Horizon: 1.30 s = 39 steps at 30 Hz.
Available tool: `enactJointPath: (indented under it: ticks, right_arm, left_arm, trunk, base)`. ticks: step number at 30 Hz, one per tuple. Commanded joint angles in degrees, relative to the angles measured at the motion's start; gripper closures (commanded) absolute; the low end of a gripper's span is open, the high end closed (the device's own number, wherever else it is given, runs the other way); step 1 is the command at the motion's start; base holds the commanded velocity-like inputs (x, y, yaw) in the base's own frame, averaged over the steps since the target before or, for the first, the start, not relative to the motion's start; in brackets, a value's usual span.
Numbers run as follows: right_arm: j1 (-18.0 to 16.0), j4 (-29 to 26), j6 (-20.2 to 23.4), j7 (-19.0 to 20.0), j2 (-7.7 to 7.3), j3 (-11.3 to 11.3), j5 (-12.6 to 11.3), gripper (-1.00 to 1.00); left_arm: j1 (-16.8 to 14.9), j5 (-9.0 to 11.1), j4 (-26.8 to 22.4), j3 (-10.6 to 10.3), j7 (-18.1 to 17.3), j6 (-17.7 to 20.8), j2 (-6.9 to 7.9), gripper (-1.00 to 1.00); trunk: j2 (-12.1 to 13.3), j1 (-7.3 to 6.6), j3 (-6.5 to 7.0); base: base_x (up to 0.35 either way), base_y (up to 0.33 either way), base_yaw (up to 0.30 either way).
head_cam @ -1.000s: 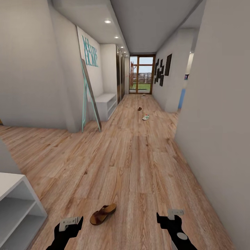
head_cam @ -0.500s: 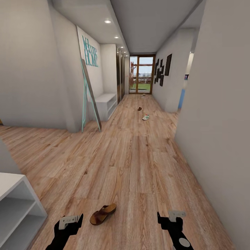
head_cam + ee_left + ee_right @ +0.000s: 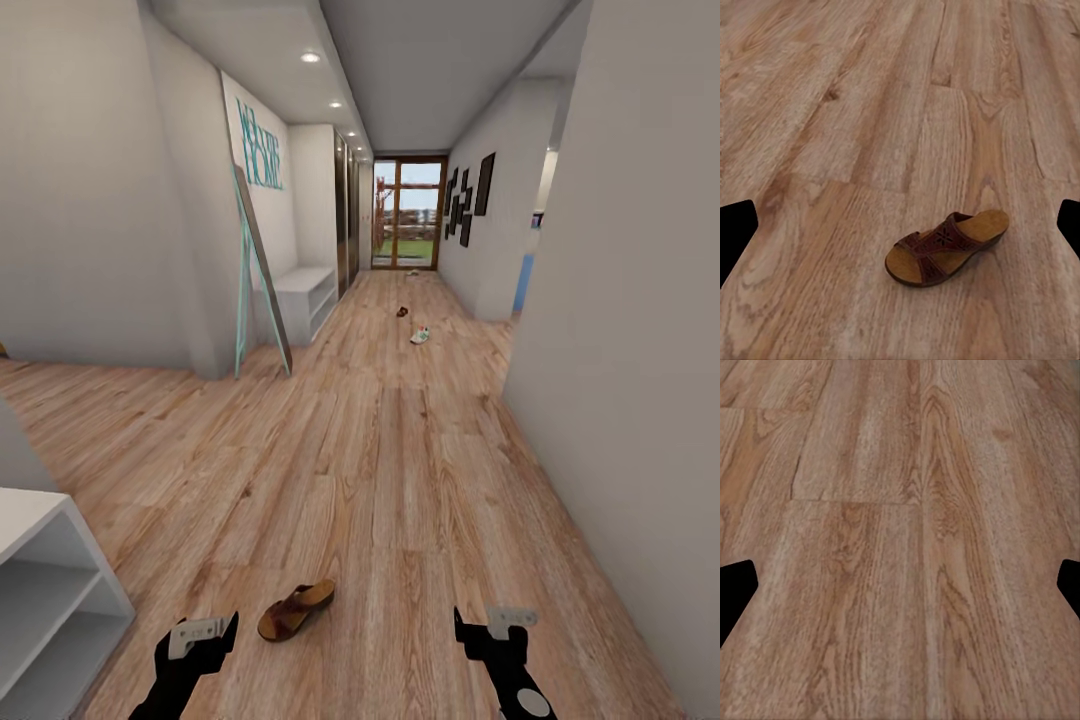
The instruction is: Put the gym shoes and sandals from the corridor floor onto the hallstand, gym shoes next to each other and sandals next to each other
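Observation:
One dark brown sandal (image 3: 296, 610) lies on the corridor floor (image 3: 400, 470) just ahead of me, between my two arms and nearer the left one. My left gripper (image 3: 203, 637) is open, low beside that sandal and apart from it. In the left wrist view the sandal (image 3: 947, 247) lies on the planks ahead of the spread fingertips (image 3: 735, 236). My right gripper (image 3: 498, 628) is open over bare planks (image 3: 900, 555). Far down the corridor lie a second sandal (image 3: 402, 312) and a white gym shoe (image 3: 420, 335). The white hallstand (image 3: 45, 560) with two open tiers stands at my near left.
A slim teal ladder-like frame (image 3: 250, 290) leans on the left wall beside a low white bench unit (image 3: 305, 295). A small object (image 3: 412, 272) lies near the glass door (image 3: 408, 213). The right wall (image 3: 620, 350) runs close along my right arm. A side opening is at far right.
The whole view has shifted slightly, so the camera has moved. My right gripper has stayed at about the same height in the picture. The near sandal lies as before.

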Motion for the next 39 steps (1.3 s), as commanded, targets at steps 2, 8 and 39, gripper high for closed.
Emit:
enactJointPath:
  ticks: [2,8,39]
  right_arm:
    - [0.02,-0.03,-0.07,0.0,-0.01,-0.02,-0.01,-1.0]
    - [0.07,-0.09,-0.22,0.0,-0.02,-0.04,-0.02,-1.0]
    - [3.0,-4.16,-4.15,-0.03,0.01,0.01,0.03,-1.0]
  left_arm:
    - [0.0,0.0,-0.09,0.0,0.09,-0.02,0.01,-1.0]
    - [0.06,-0.01,-0.38,-0.01,0.33,-0.19,-0.01,-1.0]
    - [0.87,0.02,-0.94,0.21,0.56,-5.31,0.2,-1.0]
  trunk:
    - [-0.82,0.45,-0.36]
    - [-3.23,1.76,-1.44]
    - [-4.43,2.42,-1.98]
  base:
    - [0.0,0.0,0.0]
    - [0.0,0.0,0.0]
    - [0.0,0.0,0.0]
